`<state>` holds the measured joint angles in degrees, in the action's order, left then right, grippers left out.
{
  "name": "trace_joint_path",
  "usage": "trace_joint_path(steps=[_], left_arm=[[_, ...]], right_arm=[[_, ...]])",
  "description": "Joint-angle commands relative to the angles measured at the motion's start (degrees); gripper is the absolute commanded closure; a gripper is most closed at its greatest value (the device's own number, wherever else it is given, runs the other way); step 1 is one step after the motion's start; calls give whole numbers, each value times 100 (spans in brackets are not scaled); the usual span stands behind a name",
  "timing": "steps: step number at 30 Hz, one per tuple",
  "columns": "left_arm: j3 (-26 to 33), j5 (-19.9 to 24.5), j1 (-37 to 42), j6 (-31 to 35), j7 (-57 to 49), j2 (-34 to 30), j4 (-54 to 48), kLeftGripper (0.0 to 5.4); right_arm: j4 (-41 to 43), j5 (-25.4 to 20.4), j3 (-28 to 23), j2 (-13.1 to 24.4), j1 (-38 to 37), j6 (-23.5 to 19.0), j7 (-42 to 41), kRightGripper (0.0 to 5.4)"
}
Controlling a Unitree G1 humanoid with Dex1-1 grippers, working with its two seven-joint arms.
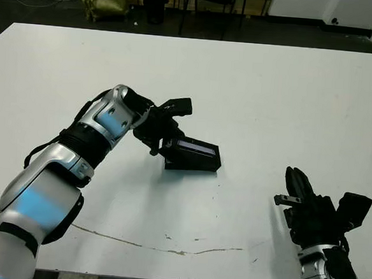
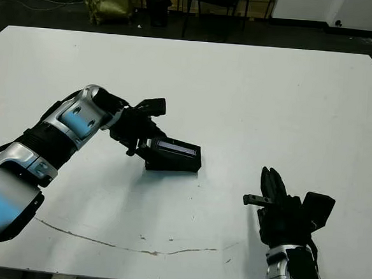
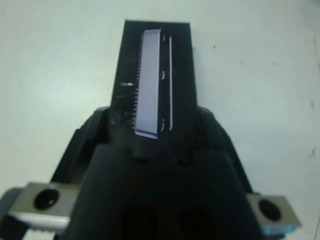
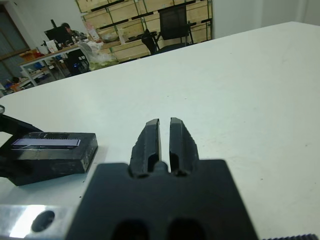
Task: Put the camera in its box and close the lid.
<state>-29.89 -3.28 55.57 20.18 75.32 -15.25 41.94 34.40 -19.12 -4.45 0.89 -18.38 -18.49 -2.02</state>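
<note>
At table centre, left gripper [image 1: 162, 135] clamps lidded box [image 1: 193, 155] end — right gripper [image 1: 296, 185] closed, empty.

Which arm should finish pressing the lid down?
Left. The left gripper is already at the lid on the box; the right gripper sits apart near the table's front edge.

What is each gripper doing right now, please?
Left gripper: at the end of the closed box, lid on; grip cannot be told.
Right gripper: shut, holding nothing.
</note>
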Motion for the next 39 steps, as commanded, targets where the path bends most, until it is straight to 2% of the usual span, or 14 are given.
trace_joint_path(steps=[1,11,21,27,29,34,39], left_arm=[[2,-299,-72,-5,-175,-209,296,277],[13,-281,-155,-32,-79,-223,566,277],[109,-257,-536,-69,-98,-316,438,277],[146,-261,-695,-1,-92,-294,502,277],[183,-254,-761,-4,-140,-284,510,277],[268,-267,-896,-127,-281,-267,613,277],[269,-314,-893,-121,-364,-234,877,277]], right_arm=[[85,0,-4,11,-49,-234,109,540],[-72,-97,-71,11,-28,-82,-51,540],[80,44,-12,32,-57,-202,48,540],[-41,-95,-67,3,-29,-112,-52,540],[-156,-25,-61,66,-9,84,-187,540],[19,20,-9,27,-51,-130,-5,540],[-216,-18,-43,33,-29,143,-159,540]])
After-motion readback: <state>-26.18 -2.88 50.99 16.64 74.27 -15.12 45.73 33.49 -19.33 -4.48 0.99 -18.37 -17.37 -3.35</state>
